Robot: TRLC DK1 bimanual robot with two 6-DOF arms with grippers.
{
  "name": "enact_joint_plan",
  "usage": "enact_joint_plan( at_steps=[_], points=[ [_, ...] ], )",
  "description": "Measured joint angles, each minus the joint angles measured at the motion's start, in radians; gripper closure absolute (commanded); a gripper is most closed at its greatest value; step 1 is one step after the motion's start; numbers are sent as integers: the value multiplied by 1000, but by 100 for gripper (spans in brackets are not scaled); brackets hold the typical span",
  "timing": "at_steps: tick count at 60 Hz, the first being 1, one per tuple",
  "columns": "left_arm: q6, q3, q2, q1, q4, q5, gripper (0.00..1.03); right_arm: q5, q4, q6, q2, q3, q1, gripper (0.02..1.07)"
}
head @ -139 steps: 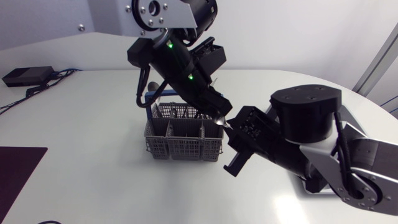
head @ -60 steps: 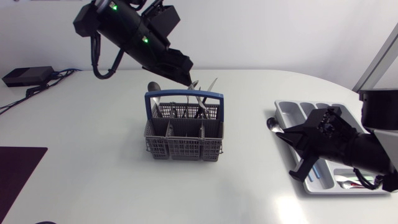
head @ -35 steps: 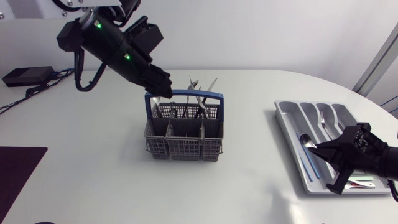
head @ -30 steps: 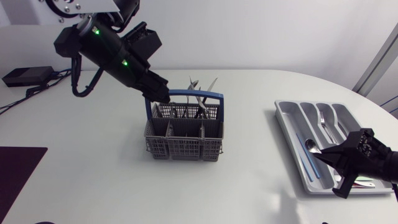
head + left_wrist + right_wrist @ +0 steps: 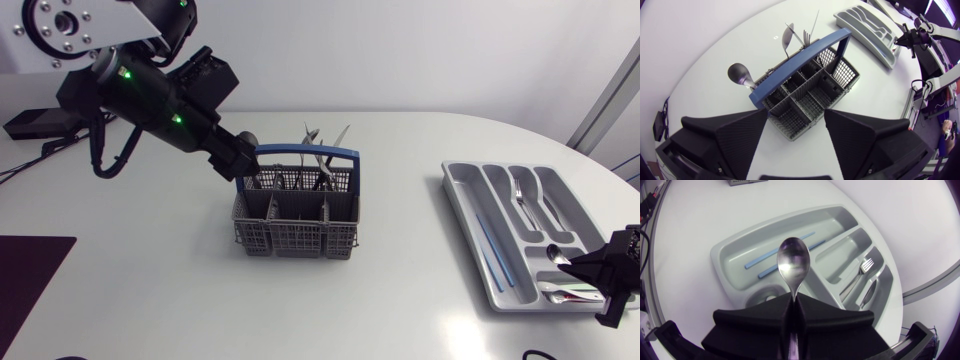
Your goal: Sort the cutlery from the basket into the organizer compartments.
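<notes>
Your right gripper (image 5: 794, 311) is pinched narrow on the handle of a spoon (image 5: 794, 262). It is plain polished steel, and its oval bowl faces the camera and sticks straight out ahead of the fingertips. Below and ahead of that bowl lies the organizer (image 5: 722, 255), a light grey moulded tray. The bowl hangs over the divider between the long compartment, which holds 2 thin blue sticks (image 5: 780, 255), and the shorter compartments beside it. 1 of those holds a fork (image 5: 866, 266). You cannot tell from these views whether the spoon touches the tray.

Your left gripper (image 5: 795, 117) stands wide open and holds nothing. Just below and ahead of its 2 fingers sits the basket (image 5: 805, 95), made of grey mesh and split into small square compartments. A blue handle (image 5: 310, 152) arches across its top. Beyond that handle from the gripper, cutlery (image 5: 738, 75) stands upright in the far compartments. Among it are a dark round spoon bowl, a second bowl and some fork tines.
</notes>
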Motion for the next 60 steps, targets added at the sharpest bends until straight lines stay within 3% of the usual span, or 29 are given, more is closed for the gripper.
enact_joint_plan(
  at_steps=[19, 33, 35, 39, 49, 60],
  points=[
    [-3, -60, -39, -1, 79, -52, 9, 68, -26, -180, 143, 56, -63, 101],
    [-4, -112, -57, 0, 96, -71, 9, 135, 44, -220, 218, 61, -68, 100],
    [-4, -118, -63, 1, 97, -71, 9, 140, 56, -221, 223, 60, -68, 95],
    [-4, -135, -79, 7, 108, -71, 9, 144, 96, -227, 227, 60, -69, 71],
    [-4, -183, -106, 26, 130, -74, 9, 135, 116, -225, 198, 53, -69, 40],
    [-3, -262, -138, 65, 179, -75, 10, 70, 21, -166, -3, 26, -50, 21]
  ],
)
